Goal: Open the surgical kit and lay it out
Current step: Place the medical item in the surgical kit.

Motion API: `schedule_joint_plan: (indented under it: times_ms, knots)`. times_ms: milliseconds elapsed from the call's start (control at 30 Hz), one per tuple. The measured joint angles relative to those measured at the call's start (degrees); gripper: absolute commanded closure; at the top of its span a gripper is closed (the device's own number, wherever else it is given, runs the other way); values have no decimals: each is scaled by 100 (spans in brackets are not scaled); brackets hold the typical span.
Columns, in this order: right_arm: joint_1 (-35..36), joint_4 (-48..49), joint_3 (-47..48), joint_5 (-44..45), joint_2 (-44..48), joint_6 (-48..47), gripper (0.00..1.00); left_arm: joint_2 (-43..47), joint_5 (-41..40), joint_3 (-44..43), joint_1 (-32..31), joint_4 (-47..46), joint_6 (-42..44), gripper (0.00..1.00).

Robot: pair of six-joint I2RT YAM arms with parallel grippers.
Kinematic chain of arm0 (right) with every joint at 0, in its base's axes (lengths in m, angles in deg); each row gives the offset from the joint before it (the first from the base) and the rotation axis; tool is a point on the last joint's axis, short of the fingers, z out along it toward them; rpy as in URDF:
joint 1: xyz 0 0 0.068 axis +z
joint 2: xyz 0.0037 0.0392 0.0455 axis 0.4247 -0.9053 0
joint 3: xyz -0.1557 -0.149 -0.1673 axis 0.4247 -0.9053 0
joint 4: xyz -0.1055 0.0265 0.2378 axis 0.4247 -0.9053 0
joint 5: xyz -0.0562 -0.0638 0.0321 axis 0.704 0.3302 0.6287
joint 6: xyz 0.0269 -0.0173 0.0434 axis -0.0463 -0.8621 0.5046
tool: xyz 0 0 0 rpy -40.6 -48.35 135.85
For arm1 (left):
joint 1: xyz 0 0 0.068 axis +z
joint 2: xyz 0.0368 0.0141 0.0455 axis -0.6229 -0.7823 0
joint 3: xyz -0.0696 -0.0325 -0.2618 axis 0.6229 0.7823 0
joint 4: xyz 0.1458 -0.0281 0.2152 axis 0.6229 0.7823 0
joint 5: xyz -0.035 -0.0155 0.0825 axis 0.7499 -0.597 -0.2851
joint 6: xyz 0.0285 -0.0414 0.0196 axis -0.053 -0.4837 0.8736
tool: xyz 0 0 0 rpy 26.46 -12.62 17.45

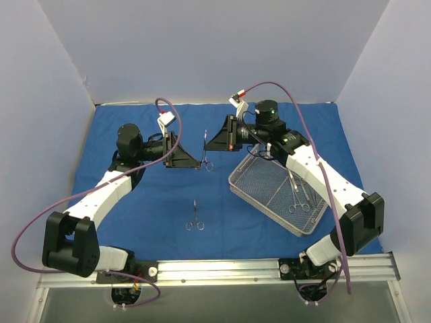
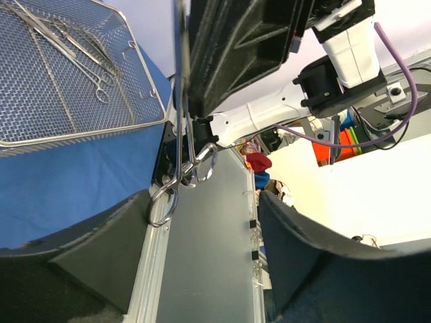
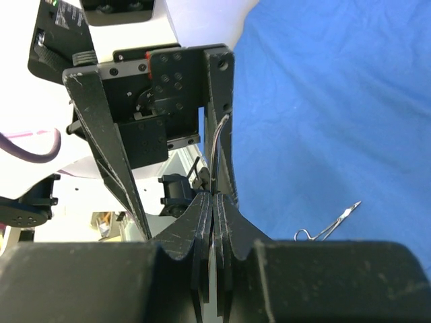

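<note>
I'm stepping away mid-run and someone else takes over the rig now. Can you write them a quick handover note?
Right gripper: shut on the hanging forceps, above the blue cloth.
Left gripper: open, fingers either side of its rings, not gripping.
Done: cloth spread flat; laid-out forceps on its front part, left of the middle.
Left: set down the hanging forceps, then the instruments in the mesh tray.

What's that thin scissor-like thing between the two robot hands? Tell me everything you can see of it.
It is a slim clamp of shiny steel, shaped like scissors: two long thin arms that end in two finger rings. The right gripper is shut on its shank and holds it, seemingly clear of the blue cloth. The left gripper stands open around it, with its fingers not visibly touching it.
</note>
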Motion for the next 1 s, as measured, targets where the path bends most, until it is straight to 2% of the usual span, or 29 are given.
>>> schedule_joint_plan:
  times_ms: [100, 200, 233, 300, 333, 400, 467, 500, 633, 800, 1000]
  knots:
    - [-15, 103, -50, -28, 0, 48, 100, 0, 4, 2, -79, -90, -83, 34]
    - [-46, 184, -116, -42, 2, 105, 100, 0, 4, 22, -177, -127, -131, 44]
    - [-48, 197, -136, -42, 2, 111, 100, 0, 4, 31, -199, -131, -138, 53]
    - [-61, 201, -170, -52, 2, 127, 100, 0, 0, 46, -236, -125, -162, 64]
    - [-70, 203, -181, -61, 2, 129, 100, 0, 0, 48, -249, -114, -153, 81]
    - [-79, 214, -197, -61, 2, 146, 100, 0, -11, 46, -254, 22, -37, 95]
    - [-81, 225, -205, -70, 2, 149, 100, 2, -105, -11, -251, 516, 317, 98]
    - [-85, 225, -205, -70, 4, 153, 100, 2, -254, -127, -247, 1091, 684, 98]
    - [-184, 20, -199, 39, 4, 87, 61, -17, -942, -809, -238, 3292, 2103, 98]
    - [-566, -1003, -9, 529, 4, -382, 59, -2, -1998, -1215, -138, 5119, 3432, 98]
    - [-1010, -1840, 151, 1012, 4, -1019, 60, 31, -3230, -1043, -133, 6660, 4116, 98]
